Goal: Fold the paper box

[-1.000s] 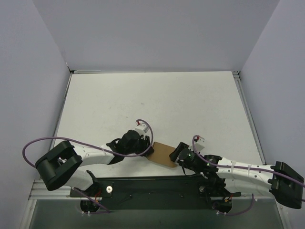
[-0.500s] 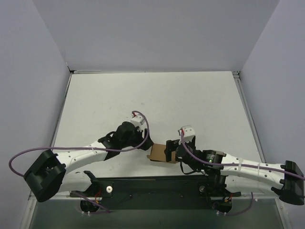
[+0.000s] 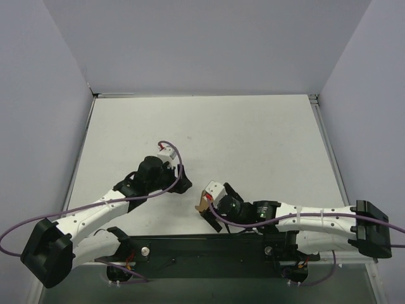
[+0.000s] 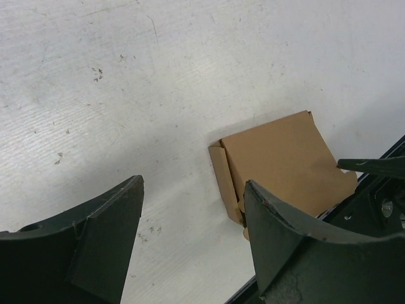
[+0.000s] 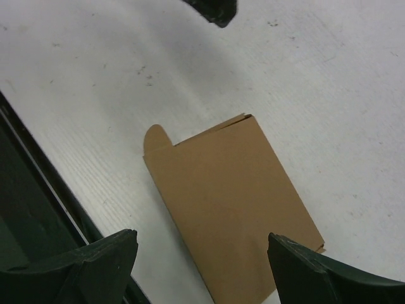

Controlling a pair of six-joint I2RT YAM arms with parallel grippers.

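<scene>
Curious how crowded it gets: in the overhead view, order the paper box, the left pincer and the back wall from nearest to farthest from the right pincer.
1. paper box, under the right pincer.
2. left pincer, just to its upper left.
3. back wall, far at the top.

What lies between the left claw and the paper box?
Only bare white table. The left wrist view shows it between the open left claw and the flat paper box; the top view shows the same gap.
</scene>
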